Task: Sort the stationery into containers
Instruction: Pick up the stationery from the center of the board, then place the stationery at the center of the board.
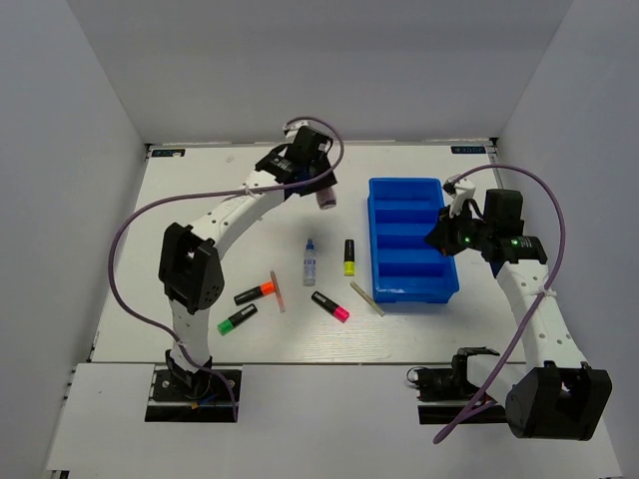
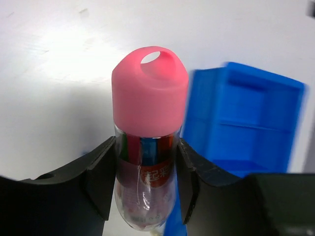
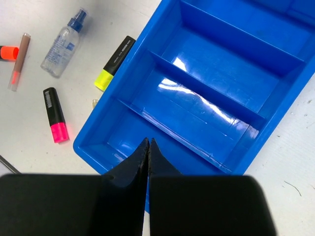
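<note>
My left gripper (image 2: 146, 182) is shut on the pink tube (image 2: 150, 88), its pink cap pointing away from the fingers; from above the tube (image 1: 325, 198) is left of the blue tray's (image 1: 374, 239) far end. My right gripper (image 3: 148, 142) is shut and empty over the tray's (image 3: 197, 88) middle in the top view (image 1: 444, 235). On the table lie the blue-capped bottle (image 1: 310, 261), yellow (image 1: 349, 257), pink (image 1: 330, 306), orange (image 1: 257, 292) and green (image 1: 238, 319) highlighters, and two pale sticks (image 1: 366, 298) (image 1: 278, 291).
The tray's compartments that I can see hold nothing. White walls close in the table on the left, back and right. The arm bases stand at the near edge.
</note>
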